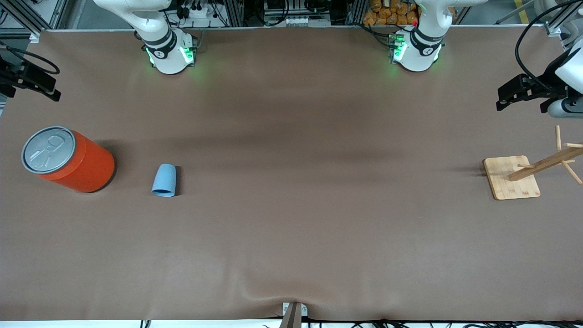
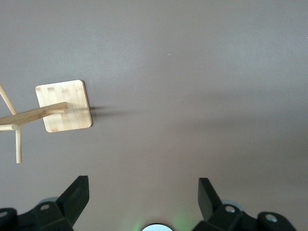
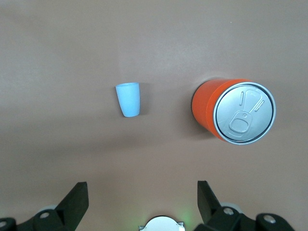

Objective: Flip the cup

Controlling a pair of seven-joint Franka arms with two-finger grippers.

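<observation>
cup: one, mouth-down, beside can
can: one, upright
rack: one, well apart from can
left tool: open, empty
right tool: open, empty

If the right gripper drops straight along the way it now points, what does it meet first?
Probably bare table. The open right gripper points down at the cloth, with the cup and orange can off its line, though depth is hard to judge.

A matt, smooth plastic look is shown by the cup. Beside it, the can is finished in glossy orange with a brushed metal lid. The stand is made of pale wood; the table is covered in matt brown.
</observation>
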